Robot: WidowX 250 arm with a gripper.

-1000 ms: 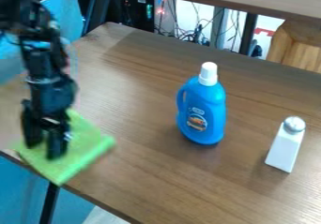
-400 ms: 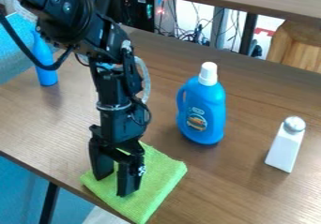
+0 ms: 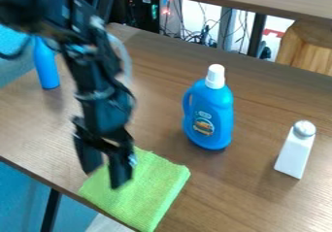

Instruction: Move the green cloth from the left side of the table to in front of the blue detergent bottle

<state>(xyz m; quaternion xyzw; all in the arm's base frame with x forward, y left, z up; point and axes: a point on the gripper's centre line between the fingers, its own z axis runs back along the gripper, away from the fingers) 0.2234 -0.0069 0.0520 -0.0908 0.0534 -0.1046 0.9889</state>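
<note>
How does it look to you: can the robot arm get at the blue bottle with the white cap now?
Probably yes: the open pincer hangs over the green cloth, and nothing stands between it and the blue bottle. I cannot be sure that its reach is enough.

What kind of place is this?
Looks like a lab or workshop: a black robot arm over a brown wood-grain table, loose cables and a black box with small lights behind.
</note>
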